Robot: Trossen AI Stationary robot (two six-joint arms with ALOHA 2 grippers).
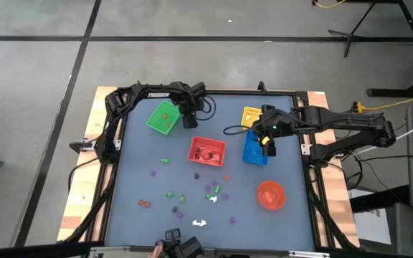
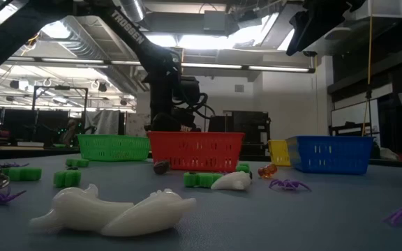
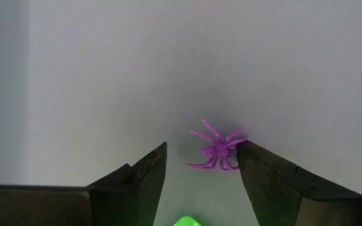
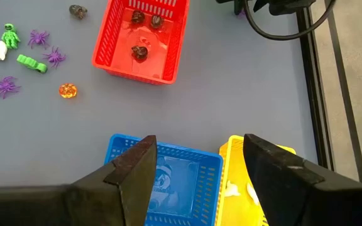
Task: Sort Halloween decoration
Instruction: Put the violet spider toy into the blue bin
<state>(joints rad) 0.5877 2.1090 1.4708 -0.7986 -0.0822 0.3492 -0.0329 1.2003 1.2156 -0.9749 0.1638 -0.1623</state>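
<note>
Nearest lay a white trinket (image 2: 117, 211); the other Halloween decoration pieces (image 1: 185, 197) were scattered across the near table (image 1: 135, 179). Farther off, the right tool (image 1: 267, 140) hung wide above the blue basket (image 1: 254, 152). The left tool (image 1: 189, 115), wide and empty, stood beside the green basket (image 1: 162, 118).

We see green basket (image 1: 163, 118), red basket (image 1: 207, 151), blue basket (image 1: 254, 151), yellow basket (image 1: 252, 116) and red bowl (image 1: 270, 195) on the worktop (image 1: 135, 168).
</note>
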